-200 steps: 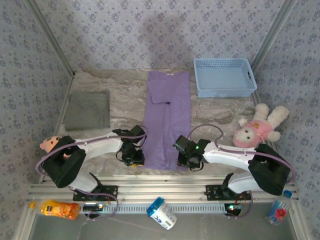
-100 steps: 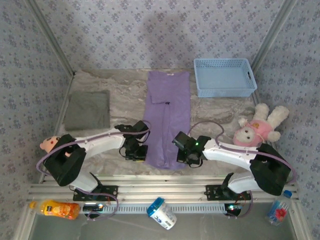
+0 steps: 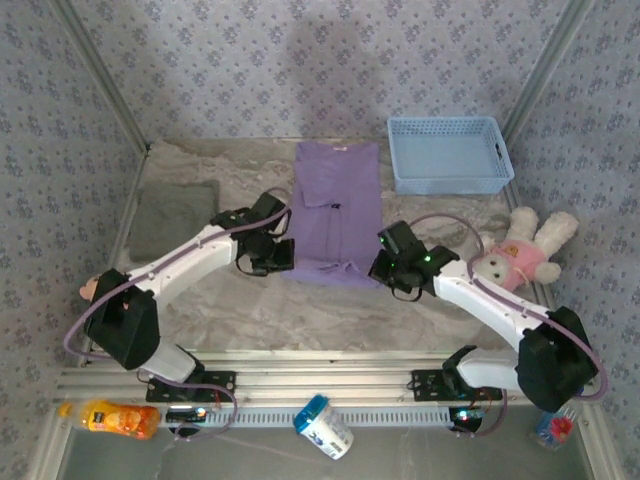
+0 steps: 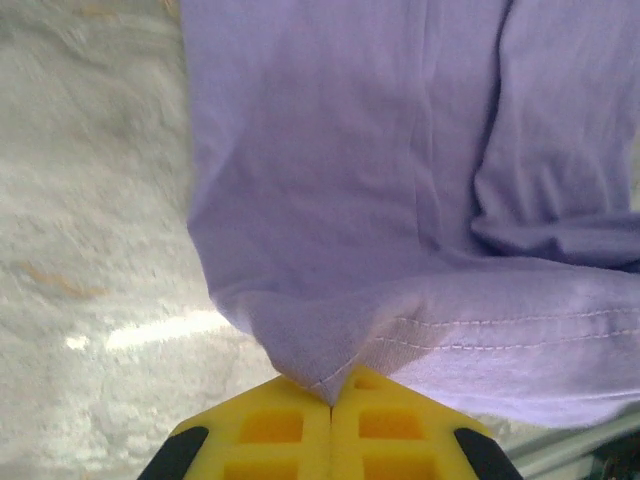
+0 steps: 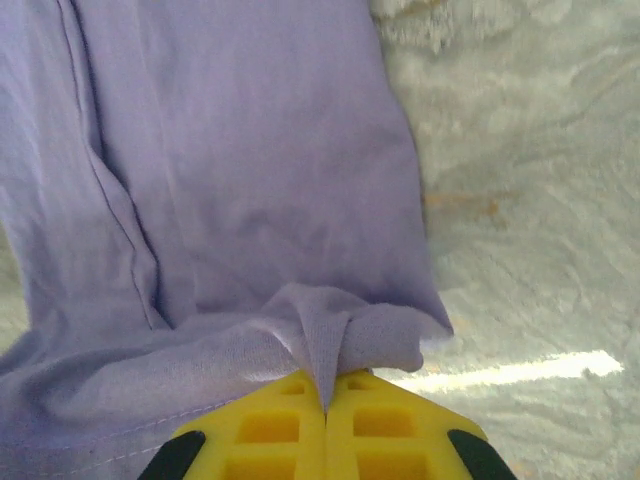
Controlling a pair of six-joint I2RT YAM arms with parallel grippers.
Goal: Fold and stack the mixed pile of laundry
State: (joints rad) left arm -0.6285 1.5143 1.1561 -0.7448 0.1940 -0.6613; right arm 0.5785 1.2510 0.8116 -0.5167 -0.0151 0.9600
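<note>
The left hand is clamped on one hem corner of the soft lavender-purple T-shirt, and the right hand on the other. The shirt lies mid-tabletop toward 12 o'clock. A folded plain gray garment rests at 9 o'clock on the marbled gray-white tabletop. Lilac floral wallpaper covers the surrounding walls.

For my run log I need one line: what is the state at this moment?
step: fold T-shirt | left gripper: shut on hem | right gripper: shut on hem | gray garment: flat, left of T-shirt, apart
</note>
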